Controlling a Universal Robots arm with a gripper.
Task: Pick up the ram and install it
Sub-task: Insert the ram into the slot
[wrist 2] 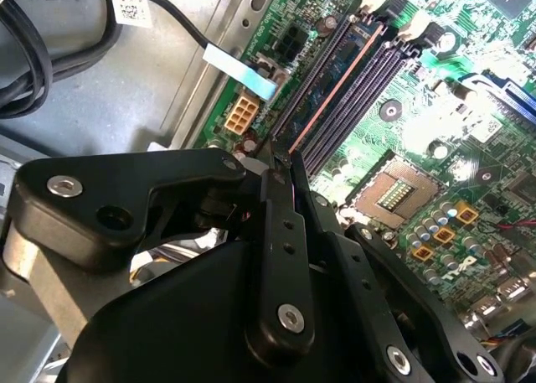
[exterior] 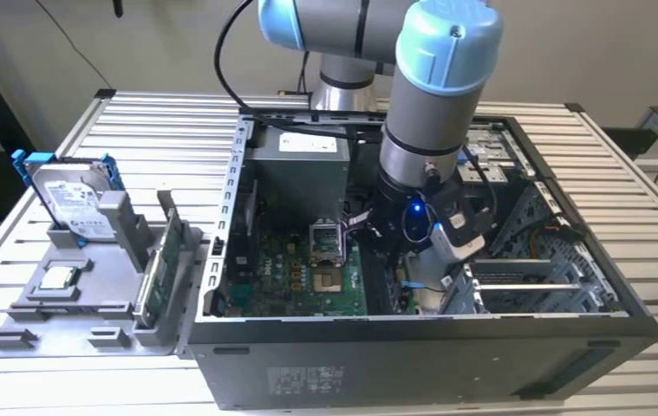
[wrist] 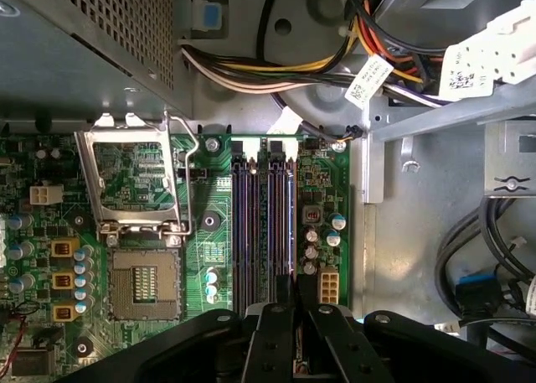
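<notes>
The ram (wrist 2: 328, 83) is a thin dark stick seen edge-on, lying along the outermost of the memory slots (wrist 2: 364, 85) on the green motherboard (exterior: 288, 277). My gripper (wrist 2: 280, 158) is shut on its near end, the black fingers (wrist 2: 283, 232) pressed together on the board. In the first wrist view the ram (wrist: 291, 224) runs down the slot nearest the board's edge and ends between the gripper (wrist: 295, 289) tips. I cannot tell how deep it sits in the slot. In the exterior view the gripper (exterior: 425, 270) is low inside the open computer case (exterior: 421, 355).
An open processor socket (wrist: 144, 282) with its raised metal frame (wrist: 134, 178) lies beside the slots. Cable bundles (wrist: 276, 64) and a drive cage (exterior: 537, 286) crowd the case. On the exterior view's left, a grey fixture (exterior: 28, 334) carries a hard drive (exterior: 74, 204), a silver chip (exterior: 59, 277) and a green card (exterior: 158, 273).
</notes>
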